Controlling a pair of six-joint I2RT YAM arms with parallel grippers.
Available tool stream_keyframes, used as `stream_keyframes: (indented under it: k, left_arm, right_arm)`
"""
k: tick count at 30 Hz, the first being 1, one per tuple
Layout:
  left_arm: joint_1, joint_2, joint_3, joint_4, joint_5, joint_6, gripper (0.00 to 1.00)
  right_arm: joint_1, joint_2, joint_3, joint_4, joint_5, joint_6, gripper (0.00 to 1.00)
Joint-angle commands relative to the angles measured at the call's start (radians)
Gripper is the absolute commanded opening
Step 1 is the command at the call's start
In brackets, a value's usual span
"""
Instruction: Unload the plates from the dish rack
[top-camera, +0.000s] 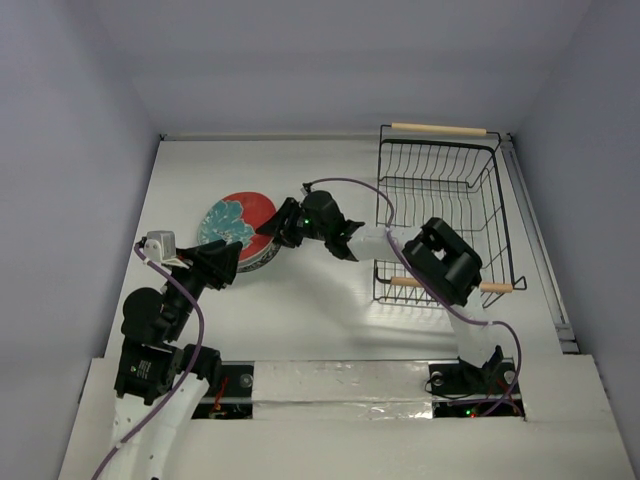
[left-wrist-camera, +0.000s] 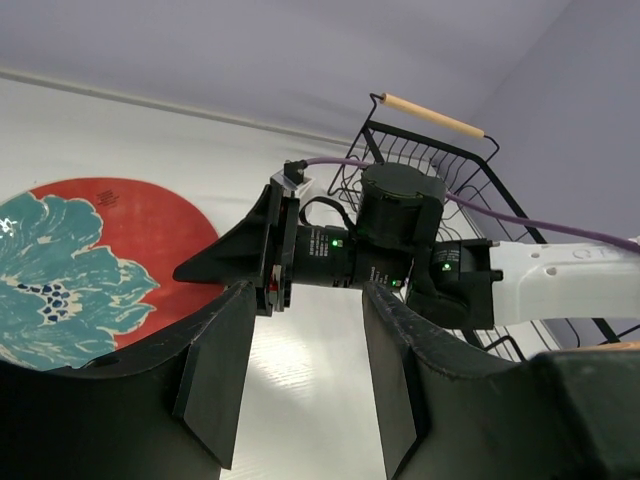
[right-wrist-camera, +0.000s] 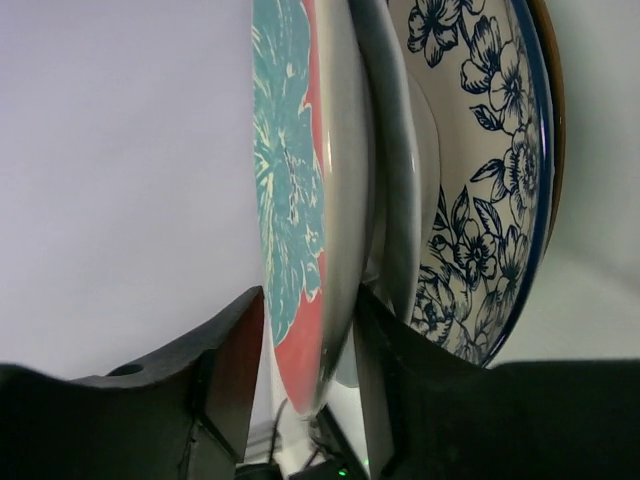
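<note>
plates (top-camera: 258, 263) | you are seeing them stacked left of the dish rack (top-camera: 440, 128), red plate (top-camera: 255, 208) topmost | right gripper (top-camera: 268, 228) | is straddling the red plate's rack-side rim, grip or slack you cannot tell | left gripper (top-camera: 232, 262) | is sitting at the stack's side away from the dish rack, jaws partly apart, empty

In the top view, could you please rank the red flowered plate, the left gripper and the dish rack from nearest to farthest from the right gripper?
Measured from the right gripper:
1. red flowered plate: left of centre, its rim sits between the fingers.
2. left gripper: a little further, at the plate's near edge.
3. dish rack: well away, on the table's right side.
</note>
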Motion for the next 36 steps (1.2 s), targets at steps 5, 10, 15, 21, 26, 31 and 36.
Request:
stream_keyframes:
  k: [5, 10, 15, 21, 26, 31, 36]
  left_arm:
    - [0.004, -0.001, 0.003, 0.047, -0.001, -0.002, 0.44]
    - [0.004, 0.000, 0.003, 0.044, -0.006, -0.002, 0.45]
    - [0.004, 0.006, 0.007, 0.036, -0.020, -0.004, 0.52]
    - [0.004, 0.002, 0.010, 0.032, -0.032, -0.004, 0.58]
    - [0.004, -0.007, 0.013, 0.033, -0.026, -0.001, 0.65]
    - [0.004, -0.003, 0.021, 0.041, -0.004, -0.002, 0.73]
    - [0.004, 0.017, 0.068, 0.038, 0.020, -0.009, 0.78]
  right_arm:
    - [0.033, -0.145, 0.006, -0.030, 0.032, -0.136, 0.66]
    - [0.042, -0.242, -0.079, -0.089, 0.110, -0.213, 0.81]
    - [0.051, -0.306, -0.113, -0.153, 0.153, -0.268, 1.00]
    - [0.051, -0.433, -0.217, -0.156, 0.227, -0.298, 0.88]
    - [0.051, -0.732, -0.378, -0.193, 0.415, -0.383, 0.07]
    - [0.051, -1.089, -0.473, -0.348, 0.617, -0.528, 0.00]
    - [0.051, -1.490, -0.515, -0.523, 0.809, -0.625, 0.24]
